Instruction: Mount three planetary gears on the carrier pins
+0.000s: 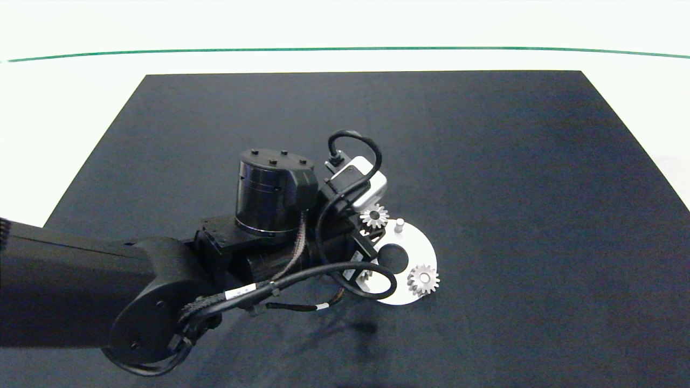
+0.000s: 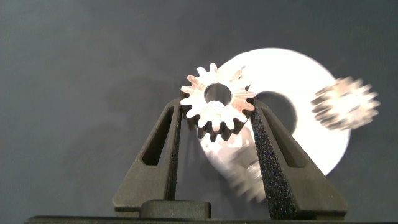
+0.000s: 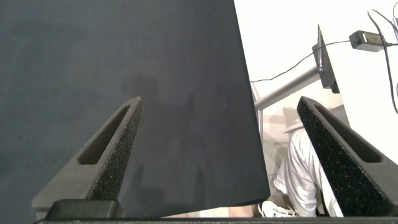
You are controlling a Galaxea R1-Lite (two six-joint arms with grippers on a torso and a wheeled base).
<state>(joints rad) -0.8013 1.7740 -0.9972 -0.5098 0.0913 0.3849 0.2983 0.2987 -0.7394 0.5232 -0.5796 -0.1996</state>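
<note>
My left gripper (image 2: pixel 217 107) is shut on one planetary gear (image 1: pixel 374 215), a small silver toothed wheel held by its rim between the two fingertips. It hangs over the far edge of the white carrier disc (image 1: pixel 418 245), just beside a bare carrier pin (image 1: pixel 399 224). A second gear (image 1: pixel 423 279) sits on the disc's near-right pin. A third gear (image 2: pixel 245 177) shows blurred below the held one, and in the head view it lies mostly hidden under the gripper. My right gripper (image 3: pixel 219 102) is open and holds nothing, off at the mat's edge and outside the head view.
A dark mat (image 1: pixel 485 161) covers the white table (image 1: pixel 64 108). The left arm's black wrist and cables (image 1: pixel 275 199) cover the disc's left side. Past the mat's edge the right wrist view shows a person's leg and shoe (image 3: pixel 292 180) and a stand with cables.
</note>
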